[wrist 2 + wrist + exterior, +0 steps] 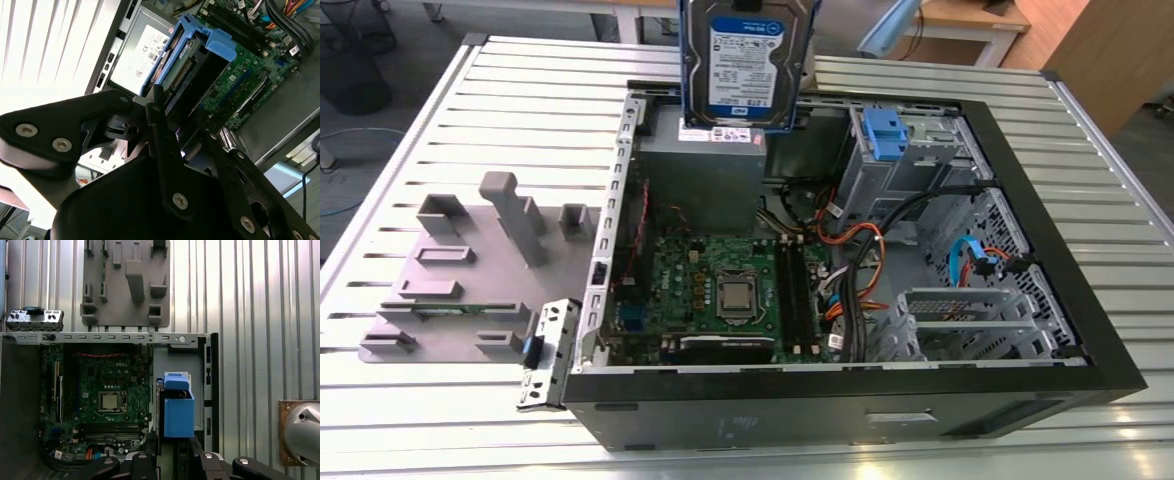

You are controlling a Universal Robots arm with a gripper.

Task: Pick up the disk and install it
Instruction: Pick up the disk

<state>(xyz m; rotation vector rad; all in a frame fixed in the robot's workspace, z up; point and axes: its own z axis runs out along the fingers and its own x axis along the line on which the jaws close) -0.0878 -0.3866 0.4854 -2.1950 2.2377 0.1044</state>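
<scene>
**Disk (747,60) held in the jaws above the open case**

In the exterior view I see the disk standing upright, high over the far end of the computer case (1107,370). Its white-and-blue label faces the camera and the blue bracket runs along its sides. Its lower edge appears in front of the grey power supply box (707,165). The blue caddy (883,135) sits on the metal bay toward the exterior view's right, apart from the disk. A grey fixture plate (467,270) lies on the slatted counter (427,110), on the exterior view's left of the case.

In the second wrist view the jaws are closed on the disk (192,60). One black finger (159,107) presses on its side, and the end of the blue bracket sticks out beyond the finger. Behind the disk are the power supply box (137,52) with its white sticker and the green motherboard (250,65).

In the first wrist view I look down along the disk (178,412) and see it edge-on, with the blue bracket toward me. It hangs over the power supply box, just beside the motherboard (100,400).
</scene>
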